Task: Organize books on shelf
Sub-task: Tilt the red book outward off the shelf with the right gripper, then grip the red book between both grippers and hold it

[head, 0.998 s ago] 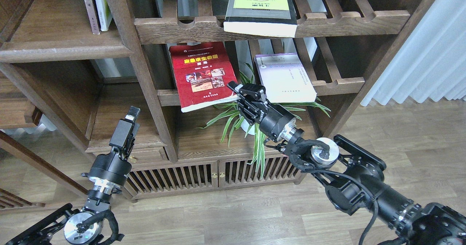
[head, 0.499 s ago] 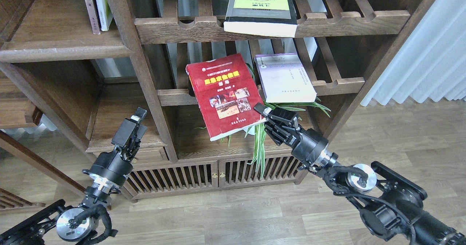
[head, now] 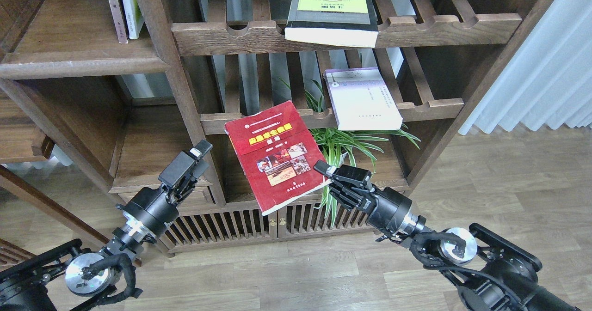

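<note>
My right gripper (head: pixel 325 172) is shut on the lower right corner of the red book with photos (head: pixel 275 156). It holds the book tilted in the air, in front of the lower part of the bookcase. Left of the book, my left gripper (head: pixel 196 156) points up and right, apart from the book; its fingers overlap, so their gap is hidden. The pale lavender book (head: pixel 363 99) lies on the middle slatted rack. On the upper rack rests the black book with a yellow-green cover (head: pixel 330 13). The solid plank shelf (head: pixel 78 64) is at the upper left.
Two thin books (head: pixel 122 8) stand at the right end of the plank shelf. A green spider plant (head: pixel 342 142) sits in the lower bay behind my right gripper. Slatted cabinet doors (head: pixel 231 230) run below. A white curtain (head: pixel 536 70) hangs at the right.
The red book has come off the middle rack, then down and left in my right gripper as that arm drew back. My left gripper has moved right, closer to the book.
</note>
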Robot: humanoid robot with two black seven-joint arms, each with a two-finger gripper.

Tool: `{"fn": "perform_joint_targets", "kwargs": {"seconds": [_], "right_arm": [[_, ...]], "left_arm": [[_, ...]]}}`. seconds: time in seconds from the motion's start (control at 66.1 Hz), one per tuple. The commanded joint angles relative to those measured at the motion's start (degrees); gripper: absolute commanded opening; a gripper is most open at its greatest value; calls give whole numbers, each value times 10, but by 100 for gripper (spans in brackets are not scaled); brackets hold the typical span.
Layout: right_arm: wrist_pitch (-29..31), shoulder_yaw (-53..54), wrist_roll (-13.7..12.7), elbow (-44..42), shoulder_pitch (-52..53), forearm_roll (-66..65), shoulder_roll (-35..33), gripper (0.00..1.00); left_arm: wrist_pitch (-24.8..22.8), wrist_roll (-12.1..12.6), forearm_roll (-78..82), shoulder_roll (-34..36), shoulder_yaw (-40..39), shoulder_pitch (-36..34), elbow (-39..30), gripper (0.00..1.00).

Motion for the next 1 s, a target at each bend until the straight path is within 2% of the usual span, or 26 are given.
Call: {"fn": "perform_joint_targets", "kwargs": {"seconds": [0.0, 0.302, 0.696, 0.892, 0.983], "right_arm": [[0, -6, 0, 0, 1, -11, 14, 6], [0, -6, 0, 0, 2, -41, 49, 6], [0, -10, 0, -5, 1, -55, 52, 6], [0, -11, 0, -5, 1, -56, 53, 6], [0, -15, 0, -6, 1, -56, 53, 6]], "left_arm": [[0, 2, 1, -1, 16, -1, 2, 98], [0, 10, 3, -4, 23, 1, 2, 98], [0, 10, 4, -6, 29, 4, 1, 99], [0, 10, 4, -11, 29, -1, 1, 93], [0, 14, 4, -12, 30, -1, 1, 85]]}}
